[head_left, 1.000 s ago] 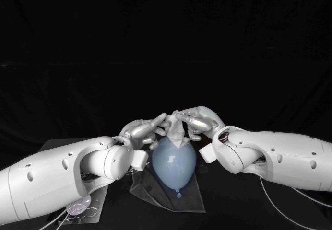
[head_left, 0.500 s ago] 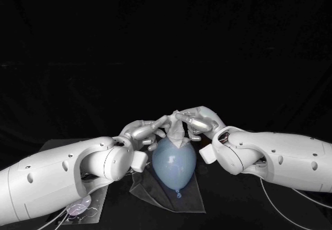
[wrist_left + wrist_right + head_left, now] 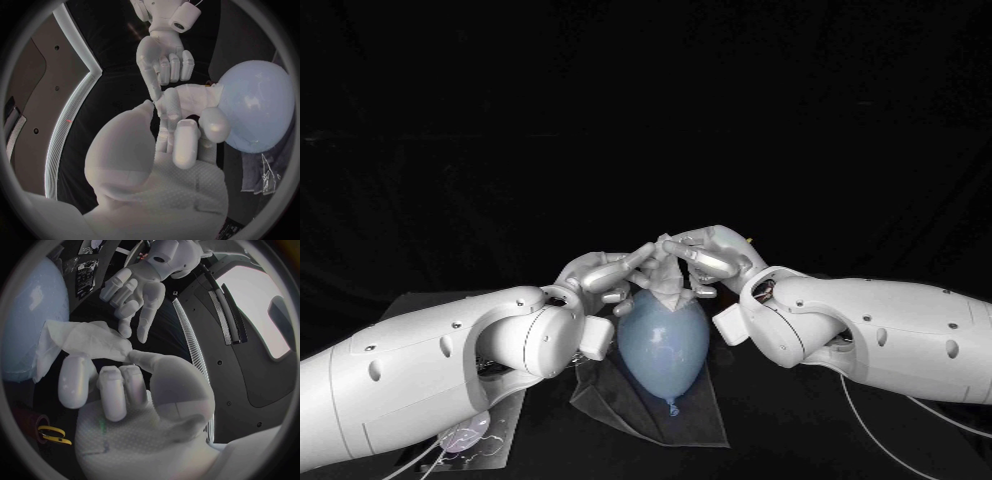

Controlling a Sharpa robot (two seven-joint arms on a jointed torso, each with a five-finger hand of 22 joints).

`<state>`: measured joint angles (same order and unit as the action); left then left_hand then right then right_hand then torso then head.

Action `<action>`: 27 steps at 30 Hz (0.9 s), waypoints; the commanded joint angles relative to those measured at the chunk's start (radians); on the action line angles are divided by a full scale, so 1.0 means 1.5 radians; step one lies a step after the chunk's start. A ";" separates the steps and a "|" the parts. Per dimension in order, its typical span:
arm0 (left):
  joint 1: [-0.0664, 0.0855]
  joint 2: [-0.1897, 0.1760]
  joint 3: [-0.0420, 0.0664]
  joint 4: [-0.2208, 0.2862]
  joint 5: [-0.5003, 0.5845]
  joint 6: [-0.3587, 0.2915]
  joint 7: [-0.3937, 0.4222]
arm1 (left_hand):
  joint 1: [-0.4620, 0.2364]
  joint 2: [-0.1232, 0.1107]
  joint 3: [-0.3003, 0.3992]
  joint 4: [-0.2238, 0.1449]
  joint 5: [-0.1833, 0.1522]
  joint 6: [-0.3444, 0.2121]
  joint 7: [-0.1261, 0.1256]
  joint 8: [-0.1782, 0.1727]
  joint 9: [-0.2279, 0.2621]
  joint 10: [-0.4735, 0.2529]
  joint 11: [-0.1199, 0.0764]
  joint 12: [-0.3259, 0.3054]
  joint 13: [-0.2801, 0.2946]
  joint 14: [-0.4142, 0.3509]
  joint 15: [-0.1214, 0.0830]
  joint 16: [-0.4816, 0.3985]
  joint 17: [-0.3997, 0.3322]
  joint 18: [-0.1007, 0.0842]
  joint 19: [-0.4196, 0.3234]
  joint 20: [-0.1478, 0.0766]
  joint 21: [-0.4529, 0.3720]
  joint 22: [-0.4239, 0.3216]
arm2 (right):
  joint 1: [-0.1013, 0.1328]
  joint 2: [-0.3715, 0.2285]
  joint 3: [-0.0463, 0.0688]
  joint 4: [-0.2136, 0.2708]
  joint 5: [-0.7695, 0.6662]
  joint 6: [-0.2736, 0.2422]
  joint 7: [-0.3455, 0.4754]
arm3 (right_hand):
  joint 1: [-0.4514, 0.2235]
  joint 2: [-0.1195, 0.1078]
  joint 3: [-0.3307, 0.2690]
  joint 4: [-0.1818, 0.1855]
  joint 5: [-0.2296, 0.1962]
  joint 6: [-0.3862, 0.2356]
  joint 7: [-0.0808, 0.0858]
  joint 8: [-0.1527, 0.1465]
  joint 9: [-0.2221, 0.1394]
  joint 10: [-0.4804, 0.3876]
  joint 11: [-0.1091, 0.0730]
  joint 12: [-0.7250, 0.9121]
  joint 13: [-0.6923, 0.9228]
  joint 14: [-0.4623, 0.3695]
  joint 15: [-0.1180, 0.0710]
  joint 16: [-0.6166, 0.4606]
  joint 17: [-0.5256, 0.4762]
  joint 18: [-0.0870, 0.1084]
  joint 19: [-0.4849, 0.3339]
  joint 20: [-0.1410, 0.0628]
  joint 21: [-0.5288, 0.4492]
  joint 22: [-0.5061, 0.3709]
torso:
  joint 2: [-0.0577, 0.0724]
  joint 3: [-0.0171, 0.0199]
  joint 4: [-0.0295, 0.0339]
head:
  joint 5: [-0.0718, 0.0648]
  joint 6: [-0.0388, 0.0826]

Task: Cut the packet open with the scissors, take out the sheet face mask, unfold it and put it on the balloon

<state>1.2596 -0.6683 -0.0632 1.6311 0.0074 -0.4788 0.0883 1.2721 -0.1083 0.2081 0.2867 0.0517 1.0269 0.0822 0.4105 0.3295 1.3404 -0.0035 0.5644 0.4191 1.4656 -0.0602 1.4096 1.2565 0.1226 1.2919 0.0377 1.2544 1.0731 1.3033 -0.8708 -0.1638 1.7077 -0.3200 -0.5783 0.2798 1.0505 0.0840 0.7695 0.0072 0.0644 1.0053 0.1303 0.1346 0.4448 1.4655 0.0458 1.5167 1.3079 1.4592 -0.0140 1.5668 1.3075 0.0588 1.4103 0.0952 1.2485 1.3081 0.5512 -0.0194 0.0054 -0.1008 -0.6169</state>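
**Ana:** While the right hand point(image 3: 119, 390) is pinching the sheet mask point(image 3: 81, 340) between thumb and fingers, what is the left hand point(image 3: 606, 272) doing?

**Ben:** It is reaching in from the opposite side, with its fingertips point(image 3: 127, 329) touching the mask's upper edge. Whether it is actually gripping is not something the views are showing.

**Ana:** And the mask is sitting where?

**Ben:** It is hanging bunched between the two hands, with its lower end trailing onto the balloon point(image 3: 661, 345) just beneath them. The balloon is lying on the dark grey cloth, which is resting flat on the tabletop point(image 3: 776, 440) below both wrists.

**Ana:** How is the mask likely to be handling?

**Ben:** It is looking thin, limp and probably damp, so its folds are likely clinging to one another and tearing under a hard tug. Each hand would be doing best by taking a separate outer edge and drawing apart gently. The balloon is looking light and smooth, so it may be rolling or sliding under any push.

**Ana:** What is the count?

**Ben:** It is coming to one mask, one balloon, one cloth and two hands.
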 commanded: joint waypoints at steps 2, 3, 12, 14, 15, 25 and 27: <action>0.000 0.004 0.001 -0.001 0.004 0.004 0.012 | 0.008 0.002 -0.003 -0.001 -0.003 0.002 -0.003 -0.004 -0.001 0.001 0.001 0.004 0.001 0.024 -0.002 0.004 0.002 -0.013 0.005 0.001 0.003 0.001 | 0.000 0.003 0.000 0.000 -0.013 0.016 -0.006 | 0.006 -0.001 0.002 0.000 0.003 0.000 0.004 0.000 0.000 0.057 0.005 0.003 0.159 0.074 0.002 0.003 0.176 0.006 -0.002 0.000 -0.002 0.114 | 0.000 0.0001 0.0002 | 0.000 0.000; 0.000 0.004 0.001 -0.002 0.004 0.004 0.011 | 0.008 0.002 -0.003 -0.001 -0.002 0.003 -0.003 -0.004 -0.001 0.001 0.001 0.004 0.001 0.024 -0.002 0.004 0.002 -0.013 0.005 0.001 0.004 0.002 | 0.000 0.003 0.000 0.000 -0.014 0.017 -0.007 | 0.006 -0.001 0.002 0.000 0.003 0.000 0.004 0.000 0.000 0.057 0.005 0.003 0.159 0.074 0.002 0.003 0.176 0.006 -0.002 0.000 -0.002 0.114 | 0.000 0.0001 0.0004 | 0.000 0.000; 0.000 0.007 0.001 -0.003 0.005 -0.005 -0.006 | -0.005 0.012 -0.017 0.004 -0.003 0.013 -0.005 -0.002 -0.001 0.005 0.000 0.008 0.006 0.024 -0.003 0.006 0.004 -0.014 0.008 0.000 0.009 0.009 | -0.001 0.003 -0.001 0.011 -0.020 0.025 -0.008 | 0.007 -0.001 0.002 0.001 0.004 0.001 0.004 0.000 0.000 0.056 0.006 0.002 0.158 0.074 0.002 0.003 0.176 0.006 -0.003 0.000 -0.003 0.114 | 0.000 0.0000 0.0000 | 0.000 -0.001; 0.000 0.007 0.001 -0.002 0.005 -0.006 -0.008 | -0.009 0.015 -0.020 0.004 -0.003 0.014 -0.006 -0.003 -0.001 0.006 0.000 0.009 0.007 0.025 -0.004 0.006 0.004 -0.014 0.008 0.000 0.010 0.010 | -0.001 0.003 -0.001 0.012 -0.021 0.026 -0.008 | 0.007 -0.001 0.002 0.001 0.004 0.001 0.004 0.000 0.000 0.056 0.006 0.002 0.158 0.074 0.002 0.003 0.176 0.006 -0.003 0.000 -0.003 0.114 | 0.000 0.0000 0.0001 | 0.000 0.000; 0.000 0.007 0.001 -0.002 0.005 -0.007 -0.009 | -0.015 0.020 -0.024 0.004 -0.002 0.015 -0.006 -0.003 -0.001 0.007 -0.001 0.010 0.008 0.025 -0.004 0.007 0.005 -0.015 0.009 0.000 0.011 0.012 | -0.001 0.003 -0.001 0.014 -0.022 0.027 -0.009 | 0.007 -0.001 0.002 0.001 0.004 0.001 0.004 0.000 0.000 0.056 0.006 0.002 0.158 0.074 0.002 0.003 0.176 0.006 -0.003 0.000 -0.003 0.114 | 0.000 0.0001 0.0001 | 0.000 -0.001; 0.000 0.008 0.001 -0.002 0.005 -0.010 -0.014 | -0.022 0.030 -0.030 0.003 -0.002 0.019 -0.008 -0.003 -0.001 0.009 -0.002 0.012 0.010 0.026 -0.005 0.009 0.007 -0.015 0.011 -0.001 0.015 0.017 | -0.001 0.002 -0.001 0.018 -0.027 0.031 -0.009 | 0.007 -0.001 0.002 0.001 0.004 0.001 0.004 0.000 0.000 0.056 0.006 0.002 0.158 0.074 0.002 0.003 0.176 0.006 -0.003 0.000 -0.003 0.114 | 0.000 0.0001 0.0005 | 0.001 0.000; 0.000 0.008 0.001 -0.001 0.005 -0.011 -0.014 | -0.021 0.033 -0.030 0.003 -0.002 0.020 -0.008 -0.003 -0.001 0.009 -0.003 0.013 0.011 0.026 -0.005 0.009 0.007 -0.015 0.011 -0.001 0.015 0.018 | -0.001 0.002 -0.001 0.018 -0.027 0.031 -0.008 | 0.008 -0.001 0.002 0.001 0.004 0.001 0.005 0.000 0.000 0.056 0.006 0.000 0.157 0.074 0.002 0.003 0.176 0.007 -0.004 0.000 -0.005 0.113 | 0.000 0.0000 0.0005 | 0.000 0.000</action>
<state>1.2586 -0.6597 -0.0635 1.6268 0.0111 -0.4888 0.0651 1.2419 -0.0661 0.1670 0.2924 0.0517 1.0489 0.0683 0.4110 0.3298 1.3443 -0.0073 0.5802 0.4337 1.4654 -0.0600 1.4183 1.2659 0.1076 1.3012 0.0356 1.2730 1.0981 1.3031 -0.8687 -0.1646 1.7313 -0.3413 -0.5613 0.2646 1.0504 0.0839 0.7692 0.0069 0.0638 1.0055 0.1339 0.1313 0.4449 1.4673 0.0477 1.5144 1.3082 1.4590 -0.0139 1.5673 1.3073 0.0527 1.4103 0.0952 1.2439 1.3076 0.5515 -0.0193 0.0058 -0.0998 -0.6179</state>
